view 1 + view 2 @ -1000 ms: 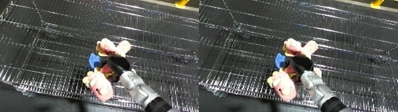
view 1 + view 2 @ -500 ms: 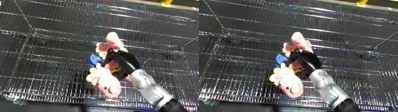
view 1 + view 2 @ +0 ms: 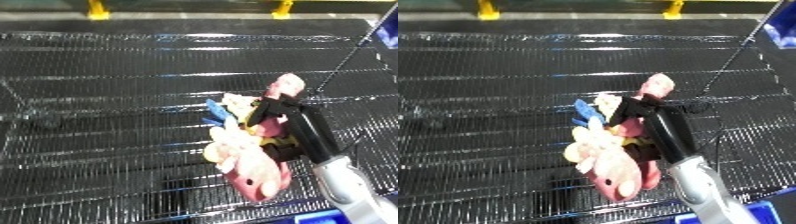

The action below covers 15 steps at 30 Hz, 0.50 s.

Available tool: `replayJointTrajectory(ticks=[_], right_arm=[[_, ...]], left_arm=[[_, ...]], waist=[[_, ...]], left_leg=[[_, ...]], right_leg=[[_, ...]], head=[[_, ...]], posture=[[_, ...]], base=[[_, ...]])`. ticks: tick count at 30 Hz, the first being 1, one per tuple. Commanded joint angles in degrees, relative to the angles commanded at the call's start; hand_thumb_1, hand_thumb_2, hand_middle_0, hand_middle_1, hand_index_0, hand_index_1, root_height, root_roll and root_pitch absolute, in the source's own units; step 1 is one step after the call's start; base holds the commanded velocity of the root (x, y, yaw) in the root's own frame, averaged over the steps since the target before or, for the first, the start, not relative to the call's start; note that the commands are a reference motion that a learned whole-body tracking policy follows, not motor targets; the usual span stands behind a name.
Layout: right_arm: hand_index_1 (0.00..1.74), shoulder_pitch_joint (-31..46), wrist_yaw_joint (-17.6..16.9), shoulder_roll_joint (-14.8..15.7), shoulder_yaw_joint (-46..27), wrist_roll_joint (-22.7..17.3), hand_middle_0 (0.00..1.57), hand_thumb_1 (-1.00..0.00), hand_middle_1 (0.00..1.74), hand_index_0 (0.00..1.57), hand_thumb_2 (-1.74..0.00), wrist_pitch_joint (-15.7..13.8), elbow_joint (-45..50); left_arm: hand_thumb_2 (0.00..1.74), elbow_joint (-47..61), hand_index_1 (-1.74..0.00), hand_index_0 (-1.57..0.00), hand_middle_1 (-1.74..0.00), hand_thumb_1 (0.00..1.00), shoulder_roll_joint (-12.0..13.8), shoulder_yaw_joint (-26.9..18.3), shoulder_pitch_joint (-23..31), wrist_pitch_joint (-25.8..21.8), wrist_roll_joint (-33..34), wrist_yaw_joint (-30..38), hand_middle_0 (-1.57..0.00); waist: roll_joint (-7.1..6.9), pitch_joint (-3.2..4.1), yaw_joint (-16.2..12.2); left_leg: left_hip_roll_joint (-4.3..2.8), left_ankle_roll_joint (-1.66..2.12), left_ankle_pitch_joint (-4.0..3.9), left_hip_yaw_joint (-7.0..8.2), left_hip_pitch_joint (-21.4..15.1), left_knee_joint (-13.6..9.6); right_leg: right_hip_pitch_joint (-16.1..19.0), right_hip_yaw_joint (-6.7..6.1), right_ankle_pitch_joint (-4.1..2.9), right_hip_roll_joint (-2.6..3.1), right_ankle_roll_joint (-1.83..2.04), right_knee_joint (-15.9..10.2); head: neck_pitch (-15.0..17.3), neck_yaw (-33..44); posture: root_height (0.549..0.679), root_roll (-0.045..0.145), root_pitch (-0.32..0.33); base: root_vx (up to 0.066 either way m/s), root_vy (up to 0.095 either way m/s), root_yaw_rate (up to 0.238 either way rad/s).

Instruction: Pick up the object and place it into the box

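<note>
A pink and cream plush toy (image 3: 249,160) with a blue patch hangs over the black wire mesh of the bin (image 3: 115,100). My right hand (image 3: 289,125) comes in from the lower right on its silver forearm and is shut on the toy's middle, fingers curled round it. One pink limb (image 3: 286,85) sticks up past the hand and the larger pink end droops toward the near edge. The left hand shows in neither view.
The wire mesh walls and floor of the bin fill nearly the whole view. Yellow posts (image 3: 98,7) stand at the far edge. A blue object (image 3: 387,32) sits at the upper right and another blue edge (image 3: 311,217) at the bottom right.
The whole picture has shifted and levelled, so the camera has moved. My right hand keeps hold of the plush toy, which now sits further right in view.
</note>
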<state>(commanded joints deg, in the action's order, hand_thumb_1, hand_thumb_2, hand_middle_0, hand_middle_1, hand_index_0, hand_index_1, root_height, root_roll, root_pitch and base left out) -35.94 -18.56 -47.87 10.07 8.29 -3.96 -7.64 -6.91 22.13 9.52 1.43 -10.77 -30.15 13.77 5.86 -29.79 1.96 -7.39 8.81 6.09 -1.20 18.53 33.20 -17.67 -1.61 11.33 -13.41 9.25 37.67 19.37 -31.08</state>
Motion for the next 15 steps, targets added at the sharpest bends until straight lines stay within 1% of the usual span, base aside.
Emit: replayJointTrajectory(ticks=[2,6,11,15], right_arm=[[1.74,5.2,-1.2,0.3,-5.4,0.2,1.57,-1.00,1.74,1.57,-1.74,-0.4,3.7],[1.74,13.8,-3.5,1.6,-14.5,0.6,1.57,-1.00,1.74,1.57,-1.74,-1.0,8.1],[1.74,23.6,-6.5,3.7,-24.8,0.0,1.57,-1.00,1.74,1.57,-1.74,-1.6,10.1],[1.74,28.6,-8.7,4.7,-31.0,-0.9,1.57,-1.00,1.74,1.57,-1.74,-2.1,9.7]], left_arm=[[1.74,0.5,-1.74,-1.57,-1.74,1.00,-0.7,-0.3,0.3,0.3,0.4,0.0,-1.57],[1.74,1.4,-1.74,-1.57,-1.74,1.00,-1.6,-0.4,0.9,0.8,1.1,-0.2,-1.57],[1.74,2.7,-1.74,-1.57,-1.74,1.00,-2.5,-0.6,1.8,1.3,1.7,-0.6,-1.57],[1.74,3.0,-1.74,-1.57,-1.74,1.00,-2.7,-0.6,1.8,1.3,1.8,-0.6,-1.57]], waist=[[0.24,0.00,-1.3],[0.69,0.04,-3.6],[1.36,0.69,-6.7],[1.85,1.18,-8.8]], left_leg=[[-0.11,-0.05,0.27,0.53,-0.7,0.2],[-0.20,-0.18,0.76,1.35,-1.9,0.6],[-0.17,-0.27,1.41,2.29,-3.0,0.8],[-0.16,-0.27,1.76,3.01,-3.5,0.8]], right_leg=[[0.4,-0.41,0.01,0.02,0.02,0.0],[0.9,-1.15,0.14,0.08,0.04,0.1],[1.4,-2.09,0.36,0.13,0.05,0.0],[1.3,-2.72,0.36,0.15,0.05,-0.3]], head=[[0.4,-1.5],[0.5,-4.9],[0.6,-9.6],[1.3,-14.2]], posture=[[0.638,0.049,-0.128],[0.638,0.056,-0.143],[0.639,0.063,-0.148],[0.640,0.070,-0.146]], base=[[0.003,0.010,-0.192],[0.006,0.008,-0.152],[0.010,0.012,-0.115],[0.001,0.019,-0.117]])
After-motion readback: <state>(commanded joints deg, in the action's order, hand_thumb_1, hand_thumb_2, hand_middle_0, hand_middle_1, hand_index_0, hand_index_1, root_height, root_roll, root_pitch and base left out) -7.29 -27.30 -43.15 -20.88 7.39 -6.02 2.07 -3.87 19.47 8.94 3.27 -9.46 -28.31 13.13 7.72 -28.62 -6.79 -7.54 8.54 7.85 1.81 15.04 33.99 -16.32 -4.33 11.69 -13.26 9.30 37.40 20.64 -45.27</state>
